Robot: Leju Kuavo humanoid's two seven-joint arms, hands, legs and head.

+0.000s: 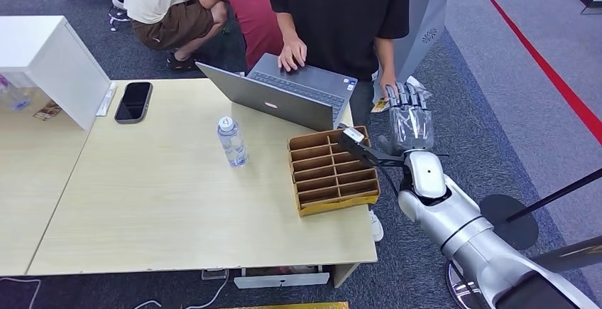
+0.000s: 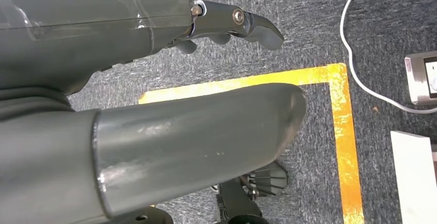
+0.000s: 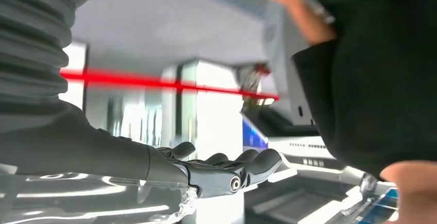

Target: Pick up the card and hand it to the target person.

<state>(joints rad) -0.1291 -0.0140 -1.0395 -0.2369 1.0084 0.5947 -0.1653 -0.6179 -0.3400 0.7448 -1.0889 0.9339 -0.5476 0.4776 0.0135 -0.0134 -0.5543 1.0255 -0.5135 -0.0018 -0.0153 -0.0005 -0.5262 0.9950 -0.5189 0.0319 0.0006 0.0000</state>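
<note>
My right hand (image 1: 410,118) is raised off the table's right end, fingers stretched upward and apart, nothing in them. Just beside it a person in a black shirt (image 1: 341,3) lowers a hand (image 1: 387,84) that holds a small yellow-and-blue card (image 1: 380,104). In the right wrist view my right hand's fingers (image 3: 242,168) lie straight and bare, with the black shirt (image 3: 371,80) close by. My left hand (image 2: 154,105) hangs over grey carpet, holding nothing.
A slotted cardboard box (image 1: 332,172) sits at the table's right end beside my right hand. An open laptop (image 1: 284,92) has the person's other hand on it. A water bottle (image 1: 231,141) and phone (image 1: 133,101) stand further left. Two more people crouch behind the table.
</note>
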